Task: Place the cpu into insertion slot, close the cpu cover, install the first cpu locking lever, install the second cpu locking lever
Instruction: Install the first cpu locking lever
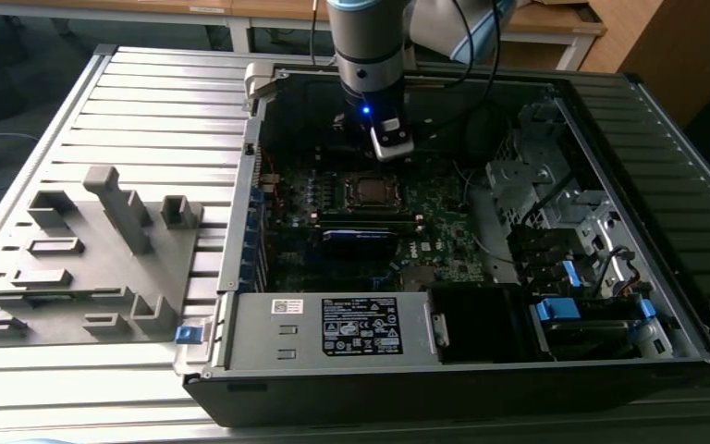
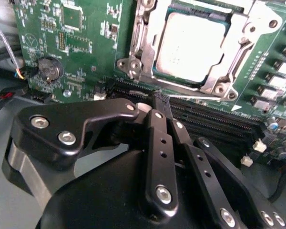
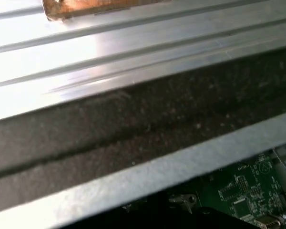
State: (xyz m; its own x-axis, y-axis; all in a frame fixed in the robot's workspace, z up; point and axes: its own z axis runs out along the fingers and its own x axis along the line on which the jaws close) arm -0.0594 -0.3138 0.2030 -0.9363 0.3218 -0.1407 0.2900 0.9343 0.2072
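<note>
Here, one cpu (image 2: pixel 190 45) beneath one cpu cover (image 2: pixel 145 28).

Open computer case (image 1: pixel 479 393) on slatted table (image 1: pixel 145 102); grey fixture block (image 1: pixel 96 268) at exterior view's left.

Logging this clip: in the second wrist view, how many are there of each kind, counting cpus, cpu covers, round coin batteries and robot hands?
cpu: 1
cpu cover: 1
coin battery: 1
hand: 1
Total: 4
</note>
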